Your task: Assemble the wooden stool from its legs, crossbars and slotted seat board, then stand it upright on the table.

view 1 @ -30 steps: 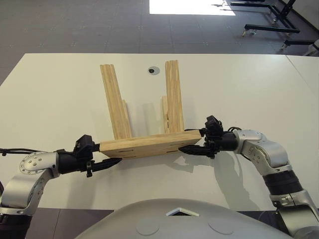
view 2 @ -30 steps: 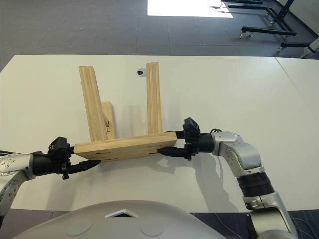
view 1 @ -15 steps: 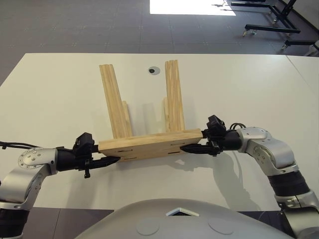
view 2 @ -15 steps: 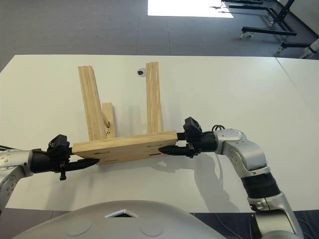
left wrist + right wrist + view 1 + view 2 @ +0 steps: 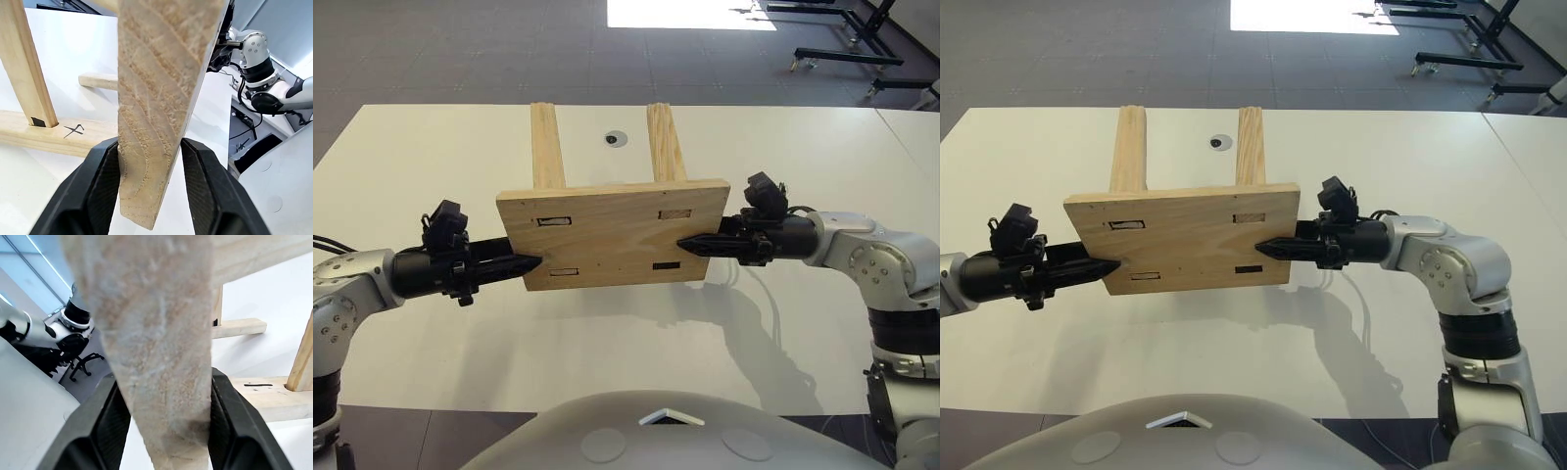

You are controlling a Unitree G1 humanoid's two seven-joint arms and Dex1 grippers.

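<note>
Left pincer (image 5: 534,261) and right pincer (image 5: 683,244) each clamp the pale wooden slotted seat board (image 5: 610,233), frame centre; rotate both ends evenly.

Bright, even light over the white table (image 5: 431,166). The sunlit patch on the floor (image 5: 690,13) past the far edge is blown out white. Light comes from above and beyond: the seat board (image 5: 612,235) and my right arm throw soft-edged grey shadows on the table toward me. In my wrist views the board's end sits very close. Its grain is readable at my left gripper (image 5: 154,186) and blurred at my right gripper (image 5: 164,426), with a bright, washed-out background behind.
</note>
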